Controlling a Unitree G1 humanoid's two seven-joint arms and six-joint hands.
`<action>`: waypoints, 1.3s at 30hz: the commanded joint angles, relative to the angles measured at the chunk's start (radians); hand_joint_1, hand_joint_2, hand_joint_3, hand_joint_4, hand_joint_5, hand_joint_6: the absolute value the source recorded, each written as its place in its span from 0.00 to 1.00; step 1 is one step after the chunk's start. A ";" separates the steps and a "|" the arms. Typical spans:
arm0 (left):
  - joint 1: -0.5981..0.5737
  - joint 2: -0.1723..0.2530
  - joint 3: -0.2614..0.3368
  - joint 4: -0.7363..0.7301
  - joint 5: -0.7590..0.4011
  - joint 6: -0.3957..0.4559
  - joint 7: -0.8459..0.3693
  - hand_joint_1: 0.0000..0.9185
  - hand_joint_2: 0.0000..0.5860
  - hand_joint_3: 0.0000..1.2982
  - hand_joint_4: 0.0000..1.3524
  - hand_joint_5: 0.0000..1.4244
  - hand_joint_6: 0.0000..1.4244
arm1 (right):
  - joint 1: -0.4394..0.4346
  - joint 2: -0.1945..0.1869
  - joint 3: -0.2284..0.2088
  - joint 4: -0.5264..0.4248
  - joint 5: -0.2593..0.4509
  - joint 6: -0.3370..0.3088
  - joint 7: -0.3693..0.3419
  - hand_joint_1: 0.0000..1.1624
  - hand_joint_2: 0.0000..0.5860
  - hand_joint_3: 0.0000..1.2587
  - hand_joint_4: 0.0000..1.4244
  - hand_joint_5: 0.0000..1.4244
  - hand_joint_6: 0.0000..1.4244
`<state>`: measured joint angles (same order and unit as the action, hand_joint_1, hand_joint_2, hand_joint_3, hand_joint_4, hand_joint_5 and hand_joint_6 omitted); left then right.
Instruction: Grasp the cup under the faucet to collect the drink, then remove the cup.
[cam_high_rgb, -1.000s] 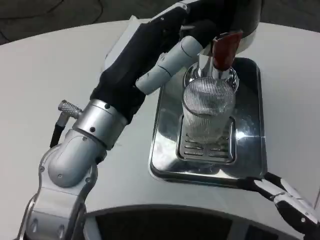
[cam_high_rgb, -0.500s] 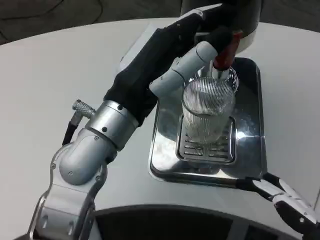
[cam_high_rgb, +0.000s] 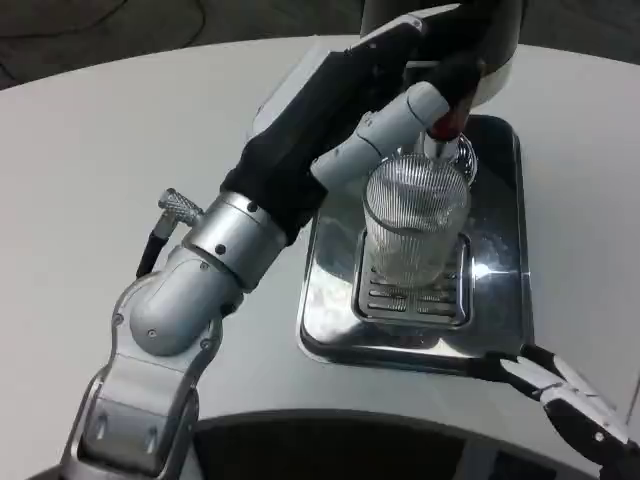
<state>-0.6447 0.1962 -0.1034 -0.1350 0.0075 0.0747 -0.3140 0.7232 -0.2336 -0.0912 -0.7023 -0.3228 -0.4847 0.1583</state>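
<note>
Two robot hands show here, and only one is near the work. The left robot hand (cam_high_rgb: 420, 75) reaches across the far part of the counter (cam_high_rgb: 90, 160) to the red faucet lever (cam_high_rgb: 450, 105), its white fingers (cam_high_rgb: 385, 125) lying just above and to the left of the cup's rim. Whether those fingers are pressing the lever or only lying against it I cannot tell, since the dark palm hides the contact; nor can I tell whether this hand is clamped on anything.

The cup (cam_high_rgb: 415, 225), a clear ribbed glass, stands upright on the slotted grate (cam_high_rgb: 415, 295) of the steel drip tray (cam_high_rgb: 325, 300), directly beneath the faucet spout (cam_high_rgb: 440, 150). Its long axis runs straight up toward the camera, so a grasp has to come in from the side, wrapping round the wall.

The right robot hand (cam_high_rgb: 570, 405) rests low by the near right corner of the tray, well apart from the cup, its fingers spread and holding nothing. From that hand the cup lies toward the far edge of the counter and a little to the left, across the near rim of the tray. The left hand is much the nearer of the two, but it looks occupied with the lever, so I judge the free right hand the likelier one to close round the cup and draw it off the grate.
</note>
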 joint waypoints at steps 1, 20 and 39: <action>-0.016 0.008 -0.015 0.018 0.012 -0.040 -0.019 0.15 0.15 0.21 0.15 0.20 0.17 | 0.008 0.000 0.001 -0.005 -0.004 0.005 0.003 0.36 0.88 0.18 0.10 0.03 0.00; -0.007 0.048 -0.041 0.043 0.061 -0.113 -0.049 0.15 0.16 0.21 0.14 0.20 0.16 | 0.005 -0.001 -0.005 -0.008 0.004 0.007 0.002 0.36 0.88 0.19 0.10 0.03 0.00; -0.007 0.060 -0.040 0.098 0.043 -0.188 -0.086 0.13 0.15 0.06 0.12 0.19 0.14 | -0.008 0.000 0.001 -0.005 -0.002 0.019 0.003 0.36 0.88 0.19 0.10 0.03 0.00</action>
<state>-0.6571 0.2560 -0.1378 -0.0564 0.0672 -0.0916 -0.3746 0.7106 -0.2349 -0.0912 -0.7028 -0.3228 -0.4723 0.1583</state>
